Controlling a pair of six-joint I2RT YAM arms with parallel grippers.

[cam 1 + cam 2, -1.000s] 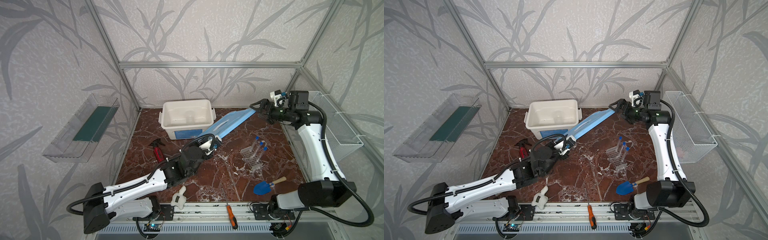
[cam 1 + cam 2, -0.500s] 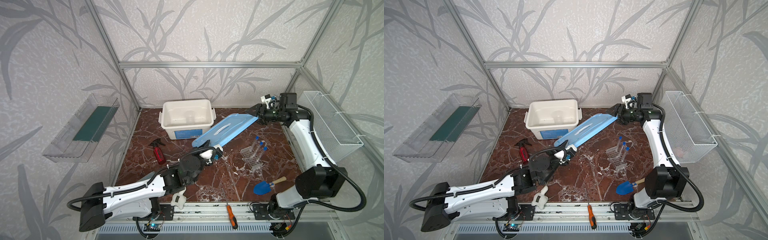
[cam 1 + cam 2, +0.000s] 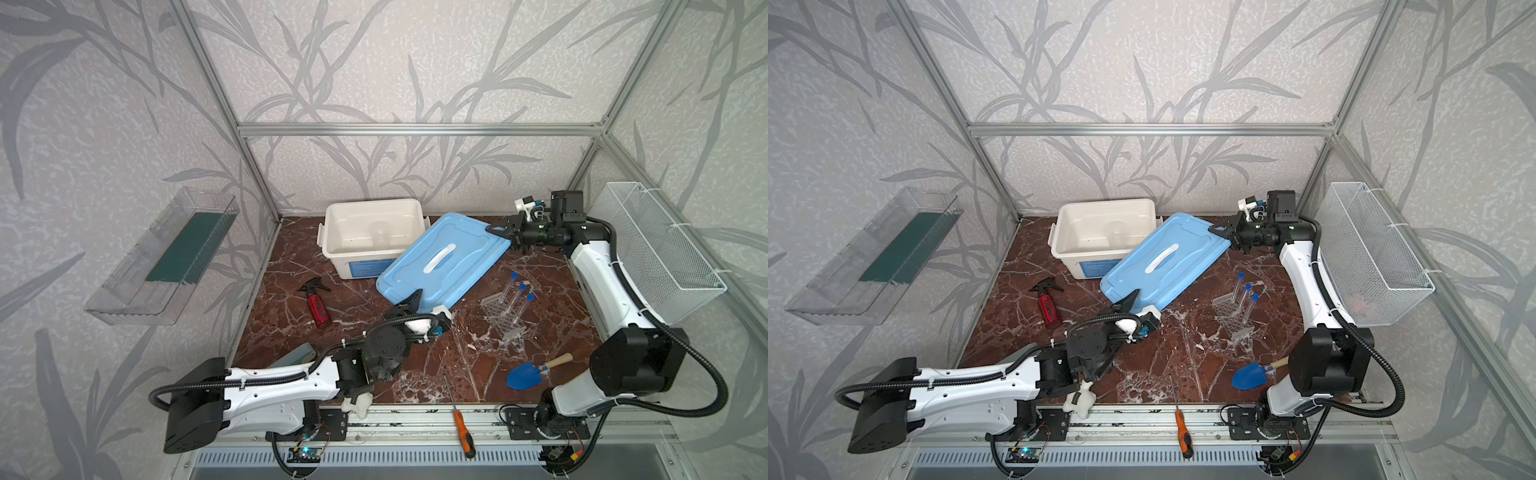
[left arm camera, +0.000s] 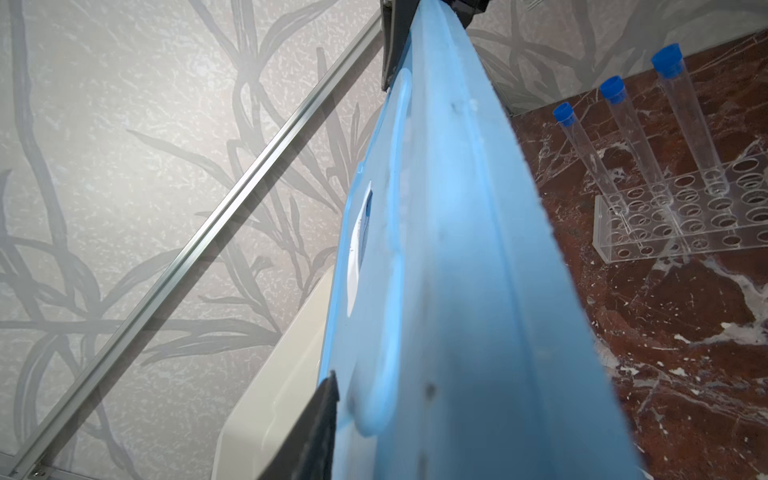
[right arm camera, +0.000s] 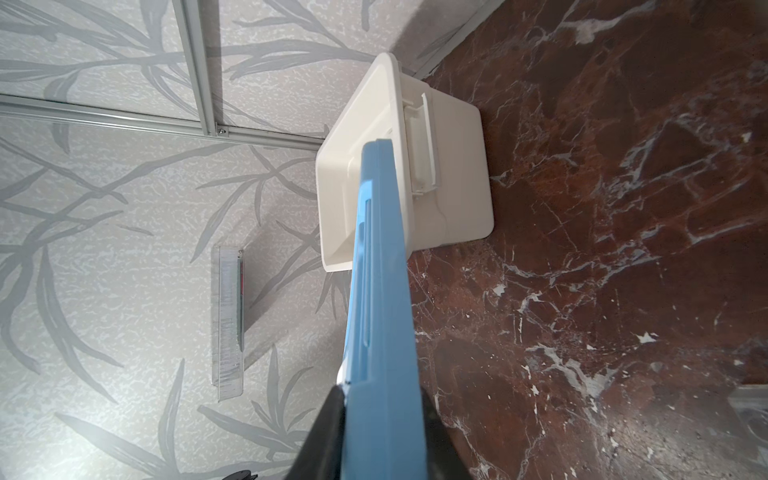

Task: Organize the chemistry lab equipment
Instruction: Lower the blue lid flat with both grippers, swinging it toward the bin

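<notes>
Carefully: right hand (image 3: pixel 503 233) pinches the blue lid (image 3: pixel 457 245); left hand (image 3: pixel 415 301) has the lid's near end between its fingers. Best laid flat beside the white bin (image 3: pixel 371 203).

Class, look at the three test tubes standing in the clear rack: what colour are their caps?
Blue. The caps show best in the left wrist view.

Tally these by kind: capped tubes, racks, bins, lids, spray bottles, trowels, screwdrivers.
capped tubes: 3
rack: 1
bin: 1
lid: 1
spray bottle: 1
trowel: 1
screwdriver: 1
Total: 9
</notes>
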